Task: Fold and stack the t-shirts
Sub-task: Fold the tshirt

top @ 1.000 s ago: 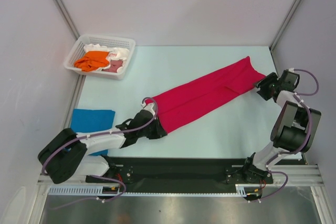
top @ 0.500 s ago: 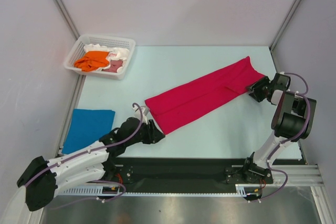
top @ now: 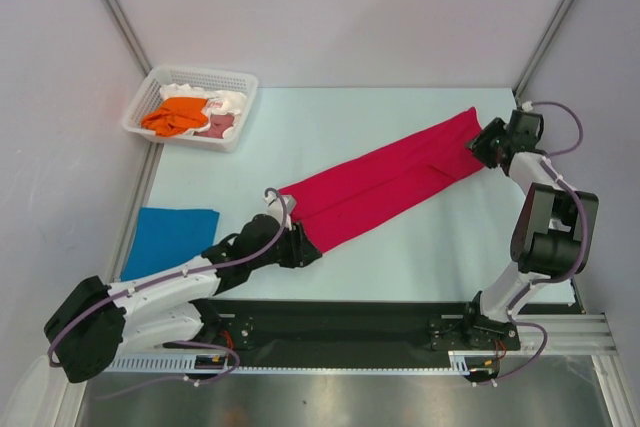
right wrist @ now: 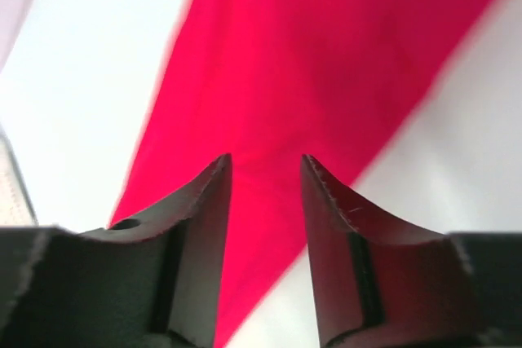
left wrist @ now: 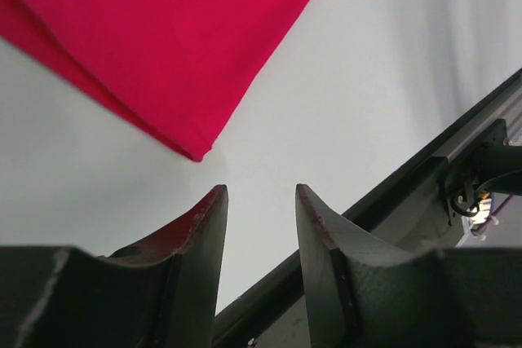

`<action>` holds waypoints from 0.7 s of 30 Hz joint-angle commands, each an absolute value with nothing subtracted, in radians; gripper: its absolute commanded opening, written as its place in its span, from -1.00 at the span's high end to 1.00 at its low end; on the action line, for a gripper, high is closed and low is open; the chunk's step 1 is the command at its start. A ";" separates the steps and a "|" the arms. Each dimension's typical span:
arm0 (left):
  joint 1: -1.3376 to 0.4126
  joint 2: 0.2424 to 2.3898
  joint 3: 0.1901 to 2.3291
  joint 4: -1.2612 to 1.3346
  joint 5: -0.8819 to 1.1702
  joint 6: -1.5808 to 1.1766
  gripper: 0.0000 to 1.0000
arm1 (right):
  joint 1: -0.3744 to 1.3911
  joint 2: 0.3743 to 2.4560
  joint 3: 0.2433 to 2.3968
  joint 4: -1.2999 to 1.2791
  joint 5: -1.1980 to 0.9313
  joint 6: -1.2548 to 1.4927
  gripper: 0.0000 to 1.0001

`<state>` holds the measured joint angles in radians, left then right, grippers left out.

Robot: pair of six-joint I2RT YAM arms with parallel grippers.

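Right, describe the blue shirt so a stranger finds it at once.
Look at the pale table, its near left corner. The blue t-shirt lies there, folded flat. It is the only blue cloth, apart from the long crimson t-shirt and outside the white basket.

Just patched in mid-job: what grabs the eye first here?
A crimson t-shirt, folded into a narrow strip, runs diagonally across the table, with the left pincer open at its near corner and the right pincer open at its far end. A blue t-shirt lies flat at the left edge; a filled basket sits far left.
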<state>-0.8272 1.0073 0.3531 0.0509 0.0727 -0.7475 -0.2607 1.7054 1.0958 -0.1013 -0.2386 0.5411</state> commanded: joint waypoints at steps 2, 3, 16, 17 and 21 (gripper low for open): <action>-0.830 1.038 0.417 0.129 0.104 -0.719 0.13 | -0.195 1.744 1.210 -0.141 -0.227 0.505 0.37; -0.830 1.039 0.422 0.129 0.112 -0.719 0.13 | -0.190 1.771 1.221 -0.138 -0.236 0.514 0.50; -0.830 0.983 0.429 0.081 0.081 -0.707 0.12 | -0.170 1.907 1.174 -0.011 -0.313 0.603 1.00; -0.831 0.986 0.430 0.081 0.080 -0.706 0.12 | -0.169 1.917 1.172 -0.011 -0.321 0.607 1.00; -0.830 0.983 0.439 0.078 0.077 -0.704 0.10 | -0.158 1.970 1.172 0.060 -0.350 0.638 1.00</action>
